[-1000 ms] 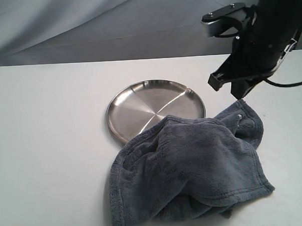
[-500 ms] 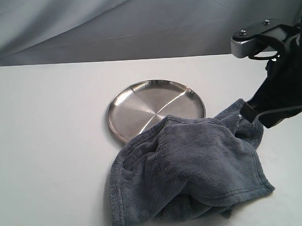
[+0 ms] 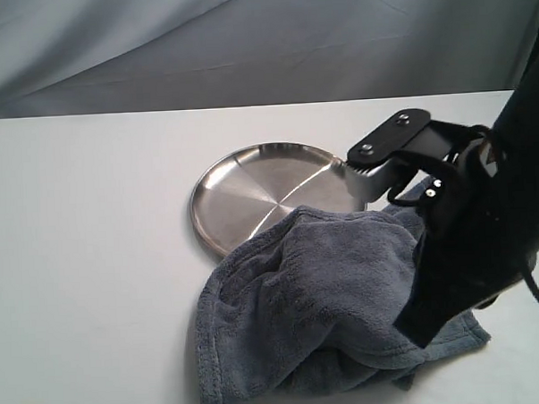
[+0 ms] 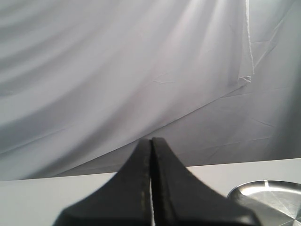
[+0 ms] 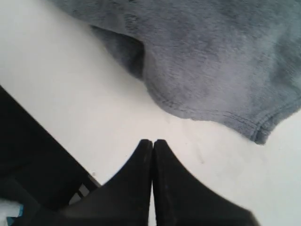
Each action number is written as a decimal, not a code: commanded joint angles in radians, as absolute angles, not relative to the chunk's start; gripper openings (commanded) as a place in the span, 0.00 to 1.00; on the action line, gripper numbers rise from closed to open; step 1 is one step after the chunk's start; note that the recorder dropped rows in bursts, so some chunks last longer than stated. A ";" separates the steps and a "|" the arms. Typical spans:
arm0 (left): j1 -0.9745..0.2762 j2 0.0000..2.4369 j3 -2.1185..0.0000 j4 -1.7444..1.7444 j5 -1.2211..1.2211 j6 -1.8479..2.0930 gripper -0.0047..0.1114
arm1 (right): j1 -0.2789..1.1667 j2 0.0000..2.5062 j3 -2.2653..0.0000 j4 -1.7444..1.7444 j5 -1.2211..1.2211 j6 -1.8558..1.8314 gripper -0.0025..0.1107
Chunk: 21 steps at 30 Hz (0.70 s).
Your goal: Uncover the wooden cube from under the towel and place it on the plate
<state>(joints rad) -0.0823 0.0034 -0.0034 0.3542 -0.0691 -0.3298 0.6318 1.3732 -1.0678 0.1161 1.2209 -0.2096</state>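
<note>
Draping over the plate's (image 3: pixel 260 184) rim, the towel (image 3: pixel 328 307) lies bunched up.

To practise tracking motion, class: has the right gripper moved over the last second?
Yes. The right gripper has moved from above the far corner of the towel, right of the plate, to above its near edge.

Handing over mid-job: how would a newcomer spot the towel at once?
Find the white table, then the round steel plate on it. The towel is the crumpled heap overlapping the plate's camera-side rim. It alone is soft, fluffy and slate-grey.
</note>
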 commanded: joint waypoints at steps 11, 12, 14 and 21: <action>-0.080 0.000 0.000 0.354 -0.078 -0.335 0.04 | 0.859 1.395 -1.075 0.236 1.124 -0.221 0.02; -0.080 0.000 0.000 0.354 -0.078 -0.335 0.04 | 0.868 1.411 -1.084 0.240 1.121 -0.221 0.02; -0.080 0.000 0.000 0.354 -0.078 -0.335 0.04 | 0.885 1.457 -1.110 0.246 1.121 -0.221 0.02; -0.080 0.000 0.000 0.354 -0.078 -0.335 0.04 | 0.921 1.627 -1.326 0.247 1.147 -0.228 0.02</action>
